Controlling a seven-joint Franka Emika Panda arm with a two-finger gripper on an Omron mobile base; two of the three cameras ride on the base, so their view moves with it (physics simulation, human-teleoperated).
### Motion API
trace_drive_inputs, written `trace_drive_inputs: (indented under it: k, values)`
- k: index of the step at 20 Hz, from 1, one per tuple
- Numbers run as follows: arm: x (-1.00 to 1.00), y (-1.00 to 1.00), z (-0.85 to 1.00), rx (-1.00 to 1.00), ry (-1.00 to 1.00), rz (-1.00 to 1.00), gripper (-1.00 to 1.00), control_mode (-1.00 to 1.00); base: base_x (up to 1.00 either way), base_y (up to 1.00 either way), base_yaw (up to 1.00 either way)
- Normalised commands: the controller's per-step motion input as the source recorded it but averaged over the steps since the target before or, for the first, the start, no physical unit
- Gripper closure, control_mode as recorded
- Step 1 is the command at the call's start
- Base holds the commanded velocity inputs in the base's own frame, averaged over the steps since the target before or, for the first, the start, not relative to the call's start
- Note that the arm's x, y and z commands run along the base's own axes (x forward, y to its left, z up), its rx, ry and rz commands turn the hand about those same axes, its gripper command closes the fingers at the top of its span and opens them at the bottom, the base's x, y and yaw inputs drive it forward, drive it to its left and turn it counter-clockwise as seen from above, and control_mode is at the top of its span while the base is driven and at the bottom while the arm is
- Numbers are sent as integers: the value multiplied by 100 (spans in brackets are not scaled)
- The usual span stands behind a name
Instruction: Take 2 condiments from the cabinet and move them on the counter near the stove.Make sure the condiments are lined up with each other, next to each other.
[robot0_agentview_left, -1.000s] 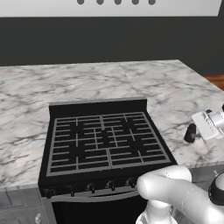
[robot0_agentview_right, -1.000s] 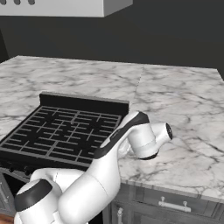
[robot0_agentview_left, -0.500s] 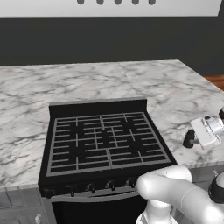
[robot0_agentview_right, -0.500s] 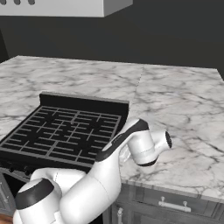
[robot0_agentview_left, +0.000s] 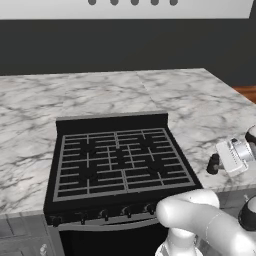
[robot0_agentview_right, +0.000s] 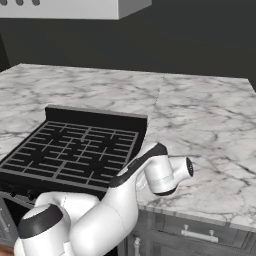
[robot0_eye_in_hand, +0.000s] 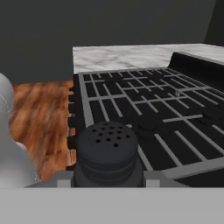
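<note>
Lower now beside the stove (robot0_agentview_left: 117, 160), tool (robot0_agentview_left: 214, 164) clamped on black shaker (robot0_eye_in_hand: 108, 153), nothing else nearby.

No readable text, labels, brands, numbers or signs anywhere. The black shaker (robot0_eye_in_hand: 108, 153) has a plain top with holes, no print. The stove (robot0_agentview_left: 120, 165) knobs show no legible markings. The bench (robot0_agentview_right: 200, 125) is bare marble, no writing.
</note>
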Motion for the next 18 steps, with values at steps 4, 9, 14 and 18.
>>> trace_drive_inputs:
  k: [4,9,14,18]
  values:
    - [25,0,-26,-3,5,0,100,-100,0,0,0]
    - [32,0,-23,-3,2,0,100,-100,0,0,0]
    - [22,-1,-23,-1,0,0,100,-100,0,0,0]
    - [12,-2,-26,-1,0,0,100,-100,0,0,0]
